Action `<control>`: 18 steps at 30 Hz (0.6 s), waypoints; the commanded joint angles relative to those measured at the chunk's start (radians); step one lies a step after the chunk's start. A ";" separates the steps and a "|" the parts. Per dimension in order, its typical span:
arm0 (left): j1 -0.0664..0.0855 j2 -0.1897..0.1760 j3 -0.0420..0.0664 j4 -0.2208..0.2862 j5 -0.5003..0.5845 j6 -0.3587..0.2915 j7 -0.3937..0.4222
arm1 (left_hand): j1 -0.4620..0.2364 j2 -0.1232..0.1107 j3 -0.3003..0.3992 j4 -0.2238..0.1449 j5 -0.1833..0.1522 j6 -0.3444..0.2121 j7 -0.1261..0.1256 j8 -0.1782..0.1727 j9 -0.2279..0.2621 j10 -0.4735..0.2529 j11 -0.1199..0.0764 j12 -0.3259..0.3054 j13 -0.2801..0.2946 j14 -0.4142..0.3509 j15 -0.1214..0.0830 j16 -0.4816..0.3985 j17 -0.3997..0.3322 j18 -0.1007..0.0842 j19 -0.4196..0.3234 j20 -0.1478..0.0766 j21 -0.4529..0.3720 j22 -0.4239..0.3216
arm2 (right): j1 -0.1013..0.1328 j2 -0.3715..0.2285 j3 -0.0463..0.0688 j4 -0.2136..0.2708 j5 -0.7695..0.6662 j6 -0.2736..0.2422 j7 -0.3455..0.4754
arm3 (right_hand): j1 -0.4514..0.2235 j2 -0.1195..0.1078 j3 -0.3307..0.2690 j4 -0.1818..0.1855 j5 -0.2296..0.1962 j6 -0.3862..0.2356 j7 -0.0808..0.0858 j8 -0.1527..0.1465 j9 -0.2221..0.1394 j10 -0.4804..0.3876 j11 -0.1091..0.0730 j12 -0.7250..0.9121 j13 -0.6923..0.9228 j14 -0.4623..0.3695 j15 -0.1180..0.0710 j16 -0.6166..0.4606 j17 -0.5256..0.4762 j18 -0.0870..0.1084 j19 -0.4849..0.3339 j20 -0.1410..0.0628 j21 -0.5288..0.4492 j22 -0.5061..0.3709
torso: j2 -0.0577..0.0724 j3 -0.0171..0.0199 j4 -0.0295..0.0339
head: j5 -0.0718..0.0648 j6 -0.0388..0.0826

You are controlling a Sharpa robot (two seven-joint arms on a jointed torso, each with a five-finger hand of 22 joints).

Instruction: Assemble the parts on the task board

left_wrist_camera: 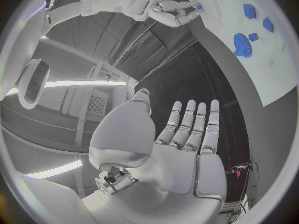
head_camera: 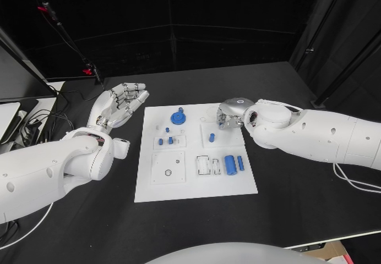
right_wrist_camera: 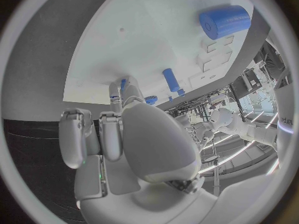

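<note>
Left hand [head_camera: 121,104]: fingers spread flat, grasping nothing, over bare desk [head_camera: 95,220] beside the board's [head_camera: 194,187] left edge.
Right hand [head_camera: 230,113]: at the board's far right (grasp unclear).

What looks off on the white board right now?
Nothing stands out. The flat white task board lies square on the black table; the blue gear and blue cylinder sit on it, none spilled.

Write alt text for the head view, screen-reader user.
A white task board with small blue parts lies on a black table between two white arms. The right robot hand reaches over the board's far edge beside a blue gear; the left robot hand hangs open, off the board.
</note>
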 commanded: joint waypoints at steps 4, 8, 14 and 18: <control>0.001 -0.001 0.001 0.001 0.002 0.009 0.108 | 0.001 0.011 -0.008 -0.001 0.007 -0.006 0.133 0.008 -0.001 -0.005 -0.003 0.008 -0.001 -0.001 0.000 0.009 -0.003 -0.005 0.008 0.002 0.004 -0.002 | -0.006 0.001 -0.005 0.003 -0.025 0.048 -0.016 | 0.013 -0.002 0.013 -0.003 -0.005 0.054 0.000 0.012 0.008 0.052 -0.002 -0.001 0.003 0.094 -0.006 -0.005 0.212 0.007 0.073 -0.008 0.003 0.237 | 0.000 0.0001 0.0002 | -0.001 -0.002; 0.001 -0.001 0.001 0.001 0.002 0.010 0.108 | 0.002 0.012 -0.009 -0.001 0.009 -0.006 0.133 0.009 -0.002 -0.005 -0.003 0.009 -0.001 -0.001 0.000 0.010 -0.003 -0.005 0.009 0.002 0.004 -0.002 | -0.006 -0.001 -0.005 0.006 -0.037 0.028 -0.008 | 0.018 -0.002 0.018 -0.003 -0.004 0.066 -0.003 0.013 0.008 0.065 -0.004 -0.005 0.002 0.094 -0.007 -0.005 0.211 0.006 0.074 -0.008 0.005 0.238 | 0.000 0.0002 0.0008 | 0.000 -0.003; 0.001 -0.001 0.001 0.001 0.002 0.010 0.106 | 0.003 0.013 -0.011 -0.001 0.011 -0.006 0.133 0.011 -0.002 -0.005 -0.003 0.012 -0.002 0.000 0.000 0.013 -0.006 -0.004 0.009 0.002 0.005 -0.002 | -0.006 -0.004 -0.005 0.010 -0.042 -0.012 0.000 | 0.023 -0.003 0.024 -0.003 -0.004 0.076 -0.005 0.012 0.008 0.077 -0.006 -0.013 0.001 0.094 -0.009 -0.005 0.211 0.006 0.074 -0.010 0.005 0.238 | 0.000 -0.0001 0.0003 | 0.000 -0.005; 0.001 -0.002 0.001 0.001 0.002 0.010 0.106 | 0.004 0.013 -0.011 -0.001 0.012 -0.006 0.133 0.012 -0.003 -0.005 -0.003 0.014 -0.002 0.000 -0.001 0.014 -0.007 -0.004 0.010 0.002 0.005 -0.002 | -0.006 -0.010 -0.005 0.017 -0.044 -0.052 0.010 | 0.024 -0.003 0.026 -0.003 -0.004 0.079 -0.006 0.010 0.007 0.079 -0.006 -0.018 0.001 0.094 -0.010 -0.006 0.210 0.006 0.074 -0.010 0.005 0.239 | 0.000 0.0001 0.0003 | 0.002 -0.006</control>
